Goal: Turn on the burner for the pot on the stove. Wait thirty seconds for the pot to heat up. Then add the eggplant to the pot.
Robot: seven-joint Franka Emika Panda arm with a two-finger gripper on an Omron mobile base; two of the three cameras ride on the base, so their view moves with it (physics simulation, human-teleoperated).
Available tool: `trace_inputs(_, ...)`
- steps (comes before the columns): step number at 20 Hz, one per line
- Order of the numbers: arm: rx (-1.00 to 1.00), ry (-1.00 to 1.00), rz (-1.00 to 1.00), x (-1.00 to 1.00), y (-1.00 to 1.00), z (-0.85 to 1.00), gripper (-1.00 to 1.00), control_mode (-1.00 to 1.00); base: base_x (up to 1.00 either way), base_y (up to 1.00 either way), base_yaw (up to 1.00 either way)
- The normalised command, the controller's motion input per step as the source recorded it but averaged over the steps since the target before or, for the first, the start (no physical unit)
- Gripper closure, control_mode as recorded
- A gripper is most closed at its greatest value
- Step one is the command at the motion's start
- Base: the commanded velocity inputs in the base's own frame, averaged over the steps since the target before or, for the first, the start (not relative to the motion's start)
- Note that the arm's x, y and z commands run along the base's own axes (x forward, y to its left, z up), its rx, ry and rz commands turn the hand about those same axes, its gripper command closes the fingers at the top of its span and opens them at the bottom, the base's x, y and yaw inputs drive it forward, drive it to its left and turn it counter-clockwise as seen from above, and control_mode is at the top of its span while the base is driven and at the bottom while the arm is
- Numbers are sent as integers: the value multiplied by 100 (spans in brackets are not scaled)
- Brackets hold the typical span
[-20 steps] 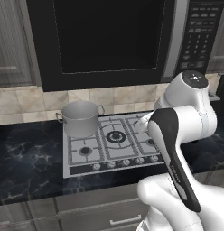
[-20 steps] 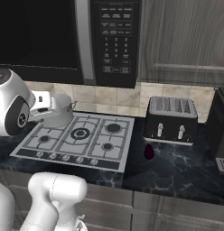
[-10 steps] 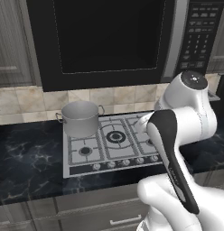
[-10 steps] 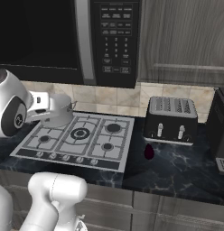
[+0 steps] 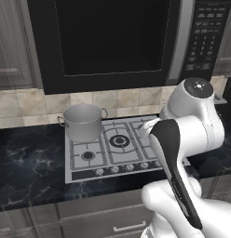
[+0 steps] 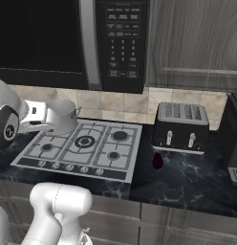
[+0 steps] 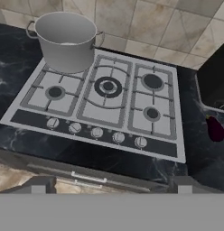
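Nearest, drawer fronts (image 7: 86, 176) ran below the front edge of the dark marbled table (image 5: 29, 162). End effector: fingertips were visible at the bottom of the hand view, standing wide apart, though the arm's own bulk hid it in both base views, and nothing could be seen held.

On the table lay the stove (image 7: 64, 124), flat and silver, with a front row of five round knobs (image 7: 96, 132) on a dark strip. Behind the knobs sat the grates: a small burner at front left (image 7: 55, 92), a large ringed burner at centre (image 7: 108, 86), two more to the right (image 7: 152, 81).

The pot (image 7: 67, 40) stood upright on the back left burner, plain grey metal, loop handles on both sides, interior apparently bare as far as the hand view showed. In the left base view the pot (image 5: 83, 122) sat at the stove's far left corner, close to the tiled backsplash (image 5: 112, 98).

The eggplant (image 7: 216, 128), small and dark purple, lay on the table to the right of the stove, apart from it and well apart from the pot. In the right base view the eggplant (image 6: 157, 161) rested just in front of a black toaster (image 6: 181, 127).

Farthest, a black microwave (image 6: 91, 38) hung above the stove, its keypad (image 6: 122, 40) to the right, and grey cabinet doors (image 6: 197, 43) were beside it.
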Motion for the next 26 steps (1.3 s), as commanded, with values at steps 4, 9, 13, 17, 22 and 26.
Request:
trace_inputs(4, 0, 0, -12, -23, -15, 1, -100, -100, 0, 0, 0)
trace_inputs(9, 0, 0, -7, -22, -23, 0, -100, -100, 0, 0, 0)
trace_inputs(13, 0, 0, -5, -4, -16, 0, -100, -100, 0, 0, 0)
trace_inputs(17, 0, 0, -1, 0, -16, 0, -100, -100, 0, 0, 0)
trace_inputs(22, 0, 0, 0, 0, -15, 0, -100, -100, 0, 0, 0)
trace_inputs(26, 0, 0, -1, 0, -14, 0, -100, -100, 0, 0, 0)
